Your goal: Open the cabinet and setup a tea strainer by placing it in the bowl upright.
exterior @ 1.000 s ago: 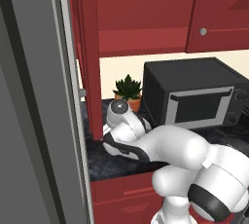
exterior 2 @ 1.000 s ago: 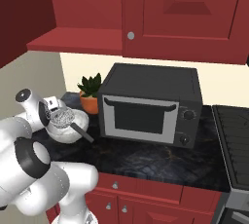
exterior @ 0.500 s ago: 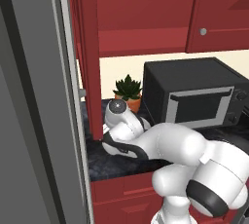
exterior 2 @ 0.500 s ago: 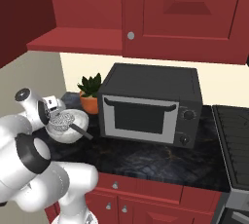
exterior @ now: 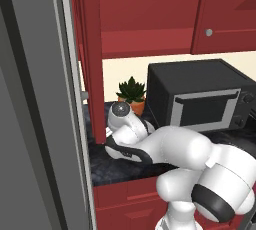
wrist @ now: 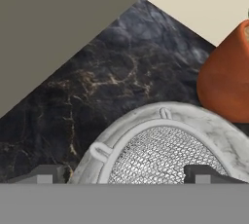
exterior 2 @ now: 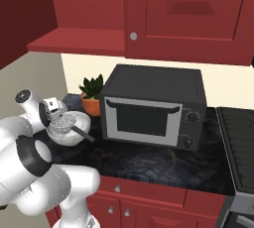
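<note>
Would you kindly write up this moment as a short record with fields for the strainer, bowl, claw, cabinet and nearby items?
tea strainer: mesh basket sits inside the bowl, dark handle sticking out over the rim toward the microwave
bowl: marbled bowl on the dark counter, beside the plant pot
claw: claw open, fingertips on either side of the strainer mesh, gripping nothing
cabinet: cabinet door stands open
nearby: plant pot with succulent; black microwave

Tea strainer set in the bowl, cabinet opened

The silver mesh tea strainer (exterior 2: pixel 63 121) is seated upright inside the marbled white-grey bowl (exterior 2: pixel 79 137), its dark handle laid over the rim; the dark red cabinet (exterior: pixel 91 54) door is swung open.
</note>
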{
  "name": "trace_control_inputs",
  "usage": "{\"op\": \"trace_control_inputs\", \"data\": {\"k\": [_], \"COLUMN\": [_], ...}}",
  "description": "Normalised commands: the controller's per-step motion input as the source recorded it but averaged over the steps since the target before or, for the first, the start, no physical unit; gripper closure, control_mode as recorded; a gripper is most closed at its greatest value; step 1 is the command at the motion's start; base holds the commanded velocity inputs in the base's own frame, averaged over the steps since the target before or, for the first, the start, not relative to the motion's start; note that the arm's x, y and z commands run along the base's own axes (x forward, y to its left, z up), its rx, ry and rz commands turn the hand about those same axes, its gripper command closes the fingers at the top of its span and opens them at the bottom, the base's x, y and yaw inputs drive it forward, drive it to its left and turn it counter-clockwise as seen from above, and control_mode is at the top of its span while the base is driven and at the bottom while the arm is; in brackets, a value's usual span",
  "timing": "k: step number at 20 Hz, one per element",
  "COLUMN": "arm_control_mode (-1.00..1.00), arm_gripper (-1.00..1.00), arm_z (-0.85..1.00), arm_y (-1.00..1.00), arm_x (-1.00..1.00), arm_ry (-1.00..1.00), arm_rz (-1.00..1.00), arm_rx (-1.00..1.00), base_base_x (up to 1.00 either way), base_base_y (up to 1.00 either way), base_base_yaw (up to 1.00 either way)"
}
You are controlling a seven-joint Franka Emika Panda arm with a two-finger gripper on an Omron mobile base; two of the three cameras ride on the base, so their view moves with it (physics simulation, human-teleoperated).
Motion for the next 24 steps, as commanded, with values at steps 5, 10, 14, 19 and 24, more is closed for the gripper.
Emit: {"op": "trace_control_inputs", "data": {"k": [5,10,14,19,24], "arm_control_mode": [-1.00,-1.00,-1.00,-1.00,-1.00], "arm_gripper": [-1.00,-1.00,-1.00,-1.00,-1.00], "arm_z": [0.19,0.48,0.50,0.53,0.53], "arm_y": [0.00,-0.20,-0.48,-0.74,-0.70], "arm_x": [-0.24,-0.53,-0.59,-0.43,-0.66], "arm_ry": [0.00,0.00,0.02,0.12,0.09], "arm_rz": [0.00,-0.03,-0.10,-0.22,-0.31], "arm_rx": [0.00,0.04,0.14,0.24,0.31], "base_base_x": [0.00,0.00,0.00,0.00,0.00], "base_base_y": [0.00,0.00,0.00,0.00,0.00], "base_base_yaw": [0.00,0.00,0.00,0.00,0.00]}}
